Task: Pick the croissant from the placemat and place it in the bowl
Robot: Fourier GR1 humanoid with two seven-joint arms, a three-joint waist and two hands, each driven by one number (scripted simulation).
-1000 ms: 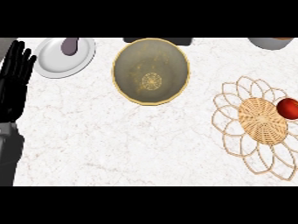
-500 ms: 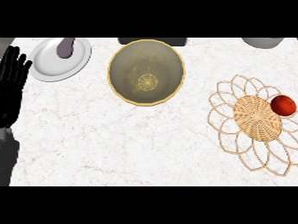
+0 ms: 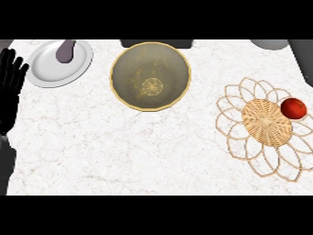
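Note:
A woven, flower-shaped placemat (image 3: 271, 126) lies on the right of the counter. On its upper right part sits a small round red-orange object (image 3: 293, 108), which does not look like a croissant. The olive bowl with a gold rim (image 3: 150, 75) stands at the upper middle and holds nothing. My left hand (image 3: 1, 98) shows at the left edge, open, fingers straight and pointing up, resting far from the bowl and the placemat. My right hand is not in view.
A white plate (image 3: 59, 63) with a greyish-purple object (image 3: 66, 50) on it stands at the upper left, close to my left hand. A dark item (image 3: 157, 43) lies behind the bowl, and a grey object (image 3: 270, 44) shows at the top right.
The whole scene has shifted left in the view. My left hand stays open at the left edge, and the red object stays on the placemat.

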